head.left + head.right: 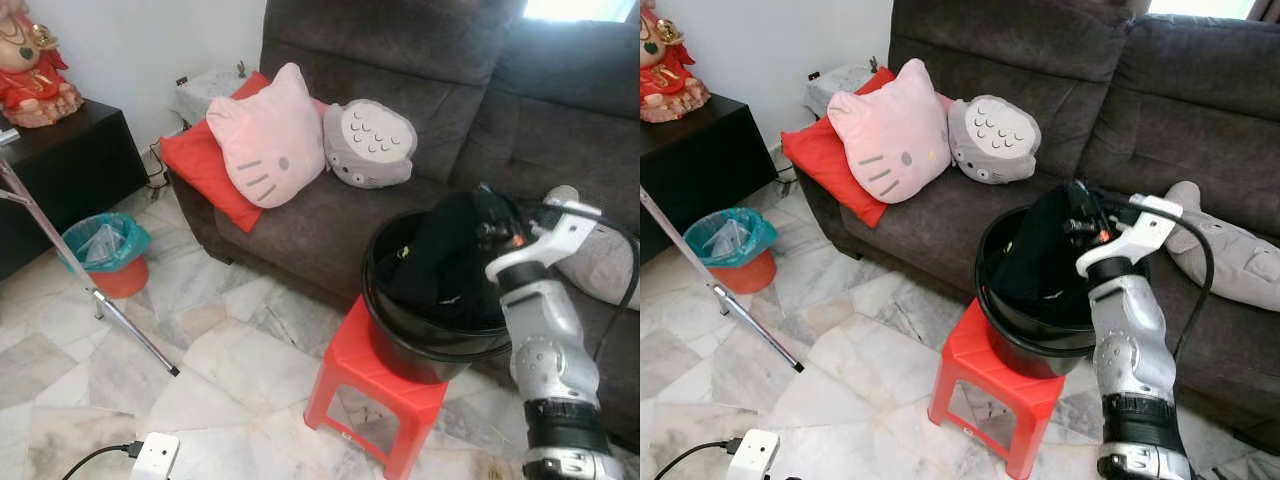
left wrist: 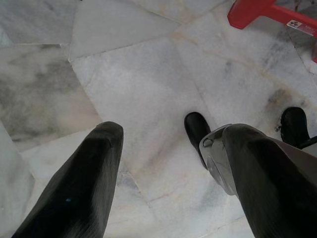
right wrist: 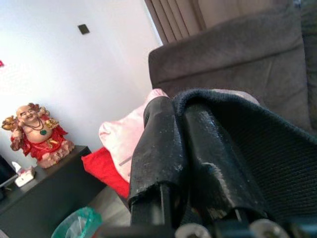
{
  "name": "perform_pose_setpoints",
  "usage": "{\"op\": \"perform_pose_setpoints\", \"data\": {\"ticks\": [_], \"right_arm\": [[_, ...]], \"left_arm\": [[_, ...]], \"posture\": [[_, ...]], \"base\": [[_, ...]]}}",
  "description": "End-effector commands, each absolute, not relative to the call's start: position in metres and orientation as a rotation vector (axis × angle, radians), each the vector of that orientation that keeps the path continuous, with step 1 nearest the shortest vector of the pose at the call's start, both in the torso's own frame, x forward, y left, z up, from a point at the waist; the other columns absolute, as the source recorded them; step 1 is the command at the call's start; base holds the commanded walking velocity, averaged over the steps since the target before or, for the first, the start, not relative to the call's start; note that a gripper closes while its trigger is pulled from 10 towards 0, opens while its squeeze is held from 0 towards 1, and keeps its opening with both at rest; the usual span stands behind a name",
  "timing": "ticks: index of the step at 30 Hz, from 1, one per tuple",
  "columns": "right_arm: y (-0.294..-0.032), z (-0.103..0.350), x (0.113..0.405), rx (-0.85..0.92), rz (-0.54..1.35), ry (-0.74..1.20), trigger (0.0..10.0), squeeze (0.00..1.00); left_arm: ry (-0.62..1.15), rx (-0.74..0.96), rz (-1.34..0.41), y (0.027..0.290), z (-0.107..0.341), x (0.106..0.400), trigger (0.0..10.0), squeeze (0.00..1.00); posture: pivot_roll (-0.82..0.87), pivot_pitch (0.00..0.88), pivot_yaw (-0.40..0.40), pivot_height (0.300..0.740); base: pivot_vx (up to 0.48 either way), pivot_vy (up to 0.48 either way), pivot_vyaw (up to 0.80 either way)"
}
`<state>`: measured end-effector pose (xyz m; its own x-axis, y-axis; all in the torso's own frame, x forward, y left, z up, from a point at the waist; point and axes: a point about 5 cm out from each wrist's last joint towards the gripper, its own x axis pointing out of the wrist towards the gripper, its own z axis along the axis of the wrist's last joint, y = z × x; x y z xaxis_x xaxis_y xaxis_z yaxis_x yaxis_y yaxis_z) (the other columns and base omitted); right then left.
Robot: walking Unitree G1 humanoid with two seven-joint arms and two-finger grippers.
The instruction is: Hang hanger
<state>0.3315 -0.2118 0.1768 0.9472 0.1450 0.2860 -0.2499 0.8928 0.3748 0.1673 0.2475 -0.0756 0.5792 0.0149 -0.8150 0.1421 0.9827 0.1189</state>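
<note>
Over the black bucket [image 1: 1025, 345] rim, right gripper [image 1: 1087, 222] jaws clamped on black garment [image 1: 1040, 250], left gripper [image 2: 168, 173] jaws apart.

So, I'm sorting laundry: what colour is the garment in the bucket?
Black garment, clearest in the right eye view.

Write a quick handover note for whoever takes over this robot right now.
Right end effector: shut on black fabric garment, lifting it from the round black plastic tub on the red plastic stool before the grey sofa.
Left end effector: open, hanging idle over the marble floor.
Done: garment gripped.
Left: no hanger identifiable yet; hanging not started.
</note>
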Motion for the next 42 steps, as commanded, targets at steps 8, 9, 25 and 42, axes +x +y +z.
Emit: {"op": "perform_pose_setpoints", "data": {"ticks": [8,9,25,42], "right_arm": [[-0.2,0.18,0.31,0.414,0.244,-0.26,0.0,0.0],[-0.197,0.174,0.304,0.419,0.246,-0.239,0.0,0.0],[-0.201,0.1,0.272,0.512,-0.011,0.049,4.2,0.0],[-0.179,0.097,0.248,0.303,0.239,0.15,10.0,0.0]], "left_arm": [[0.964,0.173,-0.071,0.249,-0.077,0.163,10.0,0.0],[0.964,0.172,-0.072,0.249,-0.077,0.163,10.0,0.0],[0.967,0.179,-0.09,0.248,-0.078,0.161,10.0,0.0],[0.964,0.182,-0.086,0.248,-0.078,0.162,10.0,0.0]], "posture": [[-0.23,0.0,-0.004,0.74],[-0.23,0.0,-0.008,0.74],[-0.24,0.0,-0.012,0.74],[-0.25,0.0,-0.02,0.74]], "base": [[0.0,0.0,0.0],[0.0,0.0,0.0],[0.0,0.0,0.0],[0.0,0.0,0.0]]}}
